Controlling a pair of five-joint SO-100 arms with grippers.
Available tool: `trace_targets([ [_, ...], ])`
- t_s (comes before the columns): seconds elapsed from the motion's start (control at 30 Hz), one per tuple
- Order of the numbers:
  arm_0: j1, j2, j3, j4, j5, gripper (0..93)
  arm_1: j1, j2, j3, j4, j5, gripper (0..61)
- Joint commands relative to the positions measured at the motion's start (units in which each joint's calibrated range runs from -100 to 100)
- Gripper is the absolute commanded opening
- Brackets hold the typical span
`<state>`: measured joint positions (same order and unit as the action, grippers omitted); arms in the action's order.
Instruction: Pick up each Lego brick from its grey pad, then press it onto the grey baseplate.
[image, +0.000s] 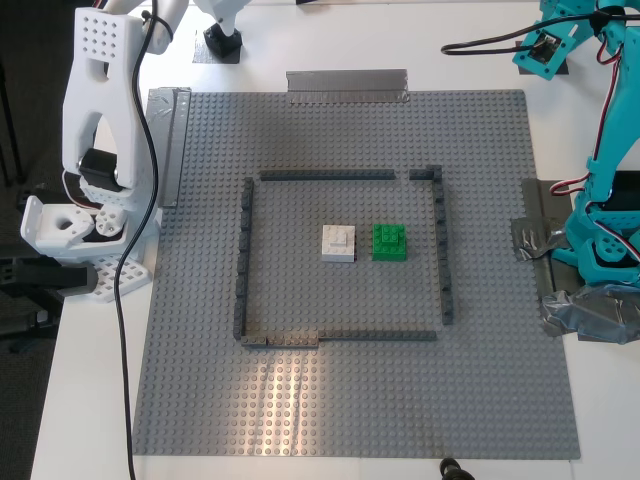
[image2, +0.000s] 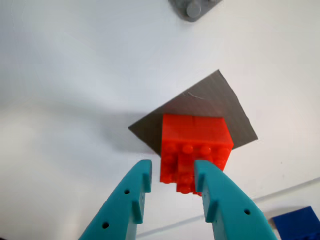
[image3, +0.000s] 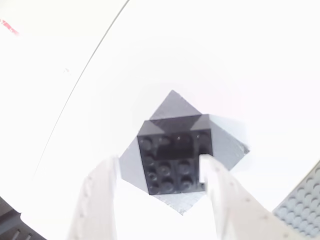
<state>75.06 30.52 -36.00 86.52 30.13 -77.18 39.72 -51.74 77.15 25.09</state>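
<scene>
Teal jaws of my first gripper (image2: 172, 192), part-open, straddle the small red studded brick (image2: 195, 145) ungripped; white second gripper (image3: 160, 195) likewise over the black brick (image3: 175, 160); off-centre closure could skew either.

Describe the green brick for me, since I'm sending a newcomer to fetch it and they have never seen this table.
Find the big grey studded baseplate and, near its middle, the thin dark-grey outline of low bricks. Two small square bricks sit side by side inside that outline. The green brick is the one on the exterior view's right; its neighbour, the white brick, is the same size but white.
</scene>
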Motion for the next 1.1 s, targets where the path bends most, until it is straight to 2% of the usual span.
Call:
trace_targets([
  [0.0, -1.91, -1.42, -2.51, 4.69, 0.18, 10.2, -0.55, -5.99, 2.4, -0.34, -0.16, 19.7],
  [0.4, -3.28, -4.16, -2.6, 4.2, -0.21, 10.8, -0.18, -7.53, 5.1, -1.24, -0.26, 18.5],
  [0.9, -1.54, -3.91, -6.66, 1.19, -0.65, 11.1, 0.4, -7.96, -3.38, 2.59, -0.84, 19.2],
  [1.07, 0.05, -4.16, -6.66, 0.7, -1.92, 19.6, 0.69, -7.96, -1.04, 1.77, -0.74, 19.6],
])
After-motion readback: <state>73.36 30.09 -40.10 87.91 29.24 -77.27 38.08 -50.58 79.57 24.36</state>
